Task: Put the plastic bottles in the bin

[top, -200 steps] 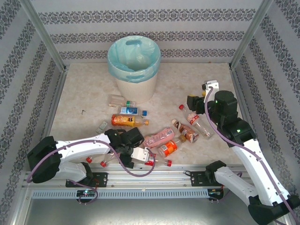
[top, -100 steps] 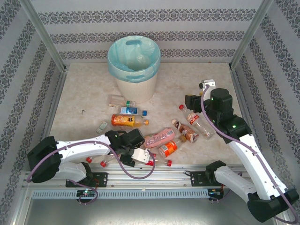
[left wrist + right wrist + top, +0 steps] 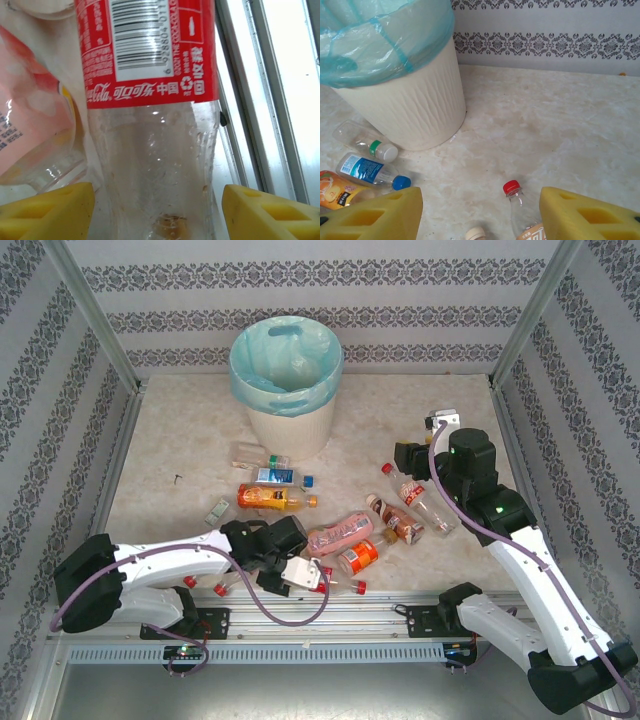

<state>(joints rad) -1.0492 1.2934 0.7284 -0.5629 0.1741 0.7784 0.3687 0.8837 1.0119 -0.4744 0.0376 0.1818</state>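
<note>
A clear cola bottle (image 3: 152, 150) with a red label lies by the front rail. My left gripper (image 3: 158, 212) has its yellow pads (image 3: 50, 210) open on either side of the bottle, and the bottle still rests on the table. From above, this gripper (image 3: 322, 580) sits at the front middle. My right gripper (image 3: 480, 215) hangs open over the table, with a red-capped clear bottle (image 3: 522, 210) just inside its right pad. The cream bin (image 3: 405, 100), lined in light blue, stands ahead and to its left, and at the back of the table (image 3: 290, 410) from above.
Loose bottles lie between the arms: orange (image 3: 270, 498), pink (image 3: 340, 533), a squat orange one (image 3: 358, 557), brown ones (image 3: 395, 522) and a blue-labelled one (image 3: 272, 476). A pink bottle (image 3: 30, 110) lies to the left of the cola bottle. The metal rail (image 3: 330, 615) runs along the front.
My left gripper's jaws have narrowed around the cola bottle. The right arm has drawn slightly to the left and then held still.
</note>
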